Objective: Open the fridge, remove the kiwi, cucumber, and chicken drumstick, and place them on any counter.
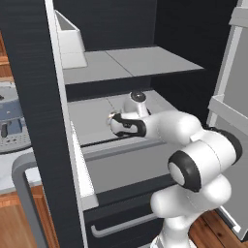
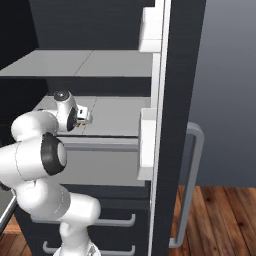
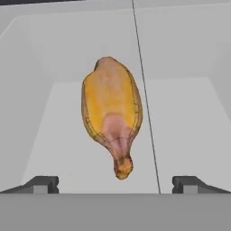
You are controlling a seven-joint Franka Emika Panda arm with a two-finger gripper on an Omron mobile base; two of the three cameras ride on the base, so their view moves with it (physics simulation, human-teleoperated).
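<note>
White arm reaching into fridge [image 1: 145,60], gripper [image 3: 115,184] spread wide, facing chicken drumstick [image 3: 112,113]

Chicken drumstick [image 3: 113,113] lies on pale grey fridge [image 3: 189,113] shelf, directly ahead of gripper [image 3: 115,184]. Narrow bone end points toward gripper, thick end away. Fingertips [image 3: 43,183] spread wide, drumstick centred between them, not touching.

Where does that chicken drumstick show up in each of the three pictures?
Left base view: I cannot make it out; the arm reaches onto the fridge middle shelf.
Right base view: I cannot make it out there either.
Hand view: chicken drumstick at centre, narrow end toward the open gripper.
Shared landmark: the pale grey shelf it lies on.
</note>
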